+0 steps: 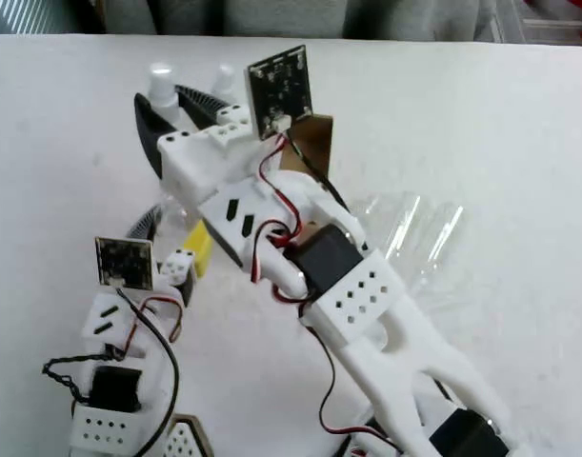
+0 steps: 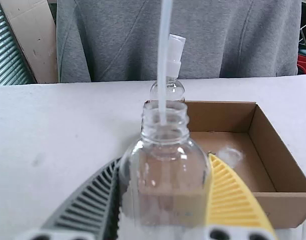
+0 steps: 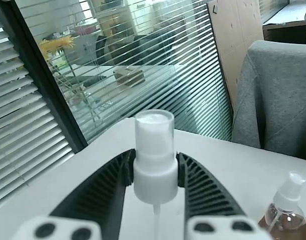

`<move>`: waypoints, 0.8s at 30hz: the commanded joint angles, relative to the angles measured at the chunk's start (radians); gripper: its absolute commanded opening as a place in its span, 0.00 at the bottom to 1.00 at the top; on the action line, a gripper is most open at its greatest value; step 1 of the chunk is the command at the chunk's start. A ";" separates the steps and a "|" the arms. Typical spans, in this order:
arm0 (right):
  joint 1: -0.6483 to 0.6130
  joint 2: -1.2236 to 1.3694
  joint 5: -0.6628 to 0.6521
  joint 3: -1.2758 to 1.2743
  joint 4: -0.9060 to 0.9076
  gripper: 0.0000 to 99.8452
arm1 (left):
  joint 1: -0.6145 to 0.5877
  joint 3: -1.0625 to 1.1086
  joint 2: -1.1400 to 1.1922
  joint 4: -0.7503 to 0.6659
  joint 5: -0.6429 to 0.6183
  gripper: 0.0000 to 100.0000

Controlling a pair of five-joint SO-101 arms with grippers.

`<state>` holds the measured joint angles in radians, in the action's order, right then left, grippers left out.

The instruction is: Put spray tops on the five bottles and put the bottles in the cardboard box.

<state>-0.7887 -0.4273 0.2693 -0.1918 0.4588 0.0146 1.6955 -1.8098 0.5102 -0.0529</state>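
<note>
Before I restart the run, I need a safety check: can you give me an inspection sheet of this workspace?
Surface: white table.
Job's things: bottle upright, spray top above it, tube inside the bottle's neck; capped bottle by cardboard box's far wall; clear bottles lying on table.
Clutter: nothing seen.
Grippers: left gripper shut on bottle; right gripper shut on spray top.
Cables: red and black wires along arms.
Surroundings: window blinds.

Bright daylight thru blinds (image 3: 158, 65), table (image 1: 481, 124) glare
</note>
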 commanded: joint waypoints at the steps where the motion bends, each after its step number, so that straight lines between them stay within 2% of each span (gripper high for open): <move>1: -0.002 -0.005 0.003 0.044 0.002 0.06 | 0.007 -0.002 -0.019 -0.025 -0.008 0.02; 11: 0.035 0.093 0.009 0.043 0.111 0.06 | 0.007 -0.002 -0.019 -0.025 -0.008 0.02; 24: 0.008 0.134 0.054 0.041 0.226 0.06 | 0.007 -0.002 -0.018 -0.025 -0.008 0.02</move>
<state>-0.7733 -0.2816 0.3153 -0.1918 0.6506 0.0192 1.6955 -1.8098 0.5102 -0.0529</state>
